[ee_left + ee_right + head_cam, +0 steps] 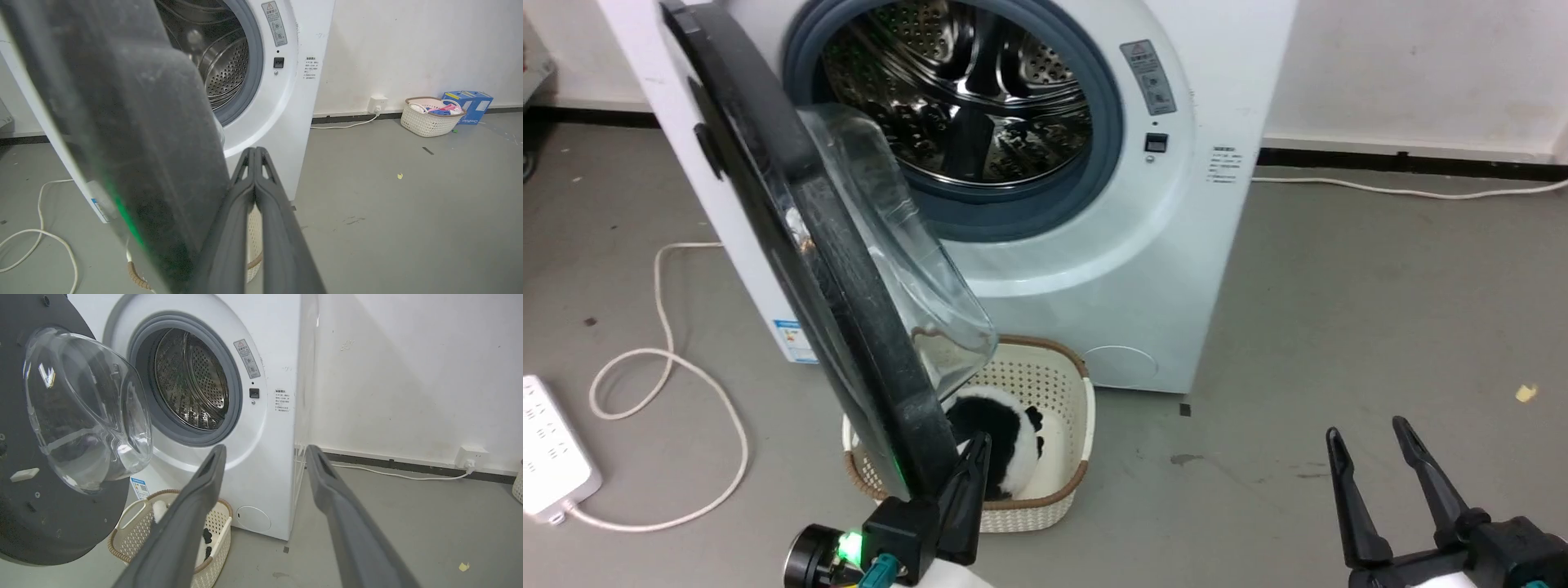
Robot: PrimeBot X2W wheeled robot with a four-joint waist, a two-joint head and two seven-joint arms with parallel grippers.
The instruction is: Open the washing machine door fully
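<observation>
Left claw (977, 447) beside open washing machine door (858, 327)

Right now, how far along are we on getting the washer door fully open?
Done: the washing machine door is unlatched and stands well off the washing machine, with the drum exposed. In hand: the left gripper, shut, sits at the door's lower edge on its inner side; contact is unclear. The right gripper hangs open. Left: the door looks roughly square to the front, so more swing is needed.

My left gripper (977, 447) has long, dark, tapering fingers (964, 500) on a black block (900, 524) with a green light (851, 545) and a teal plug (880, 573). My right gripper (1366, 430) has matching slotted fingers.
</observation>
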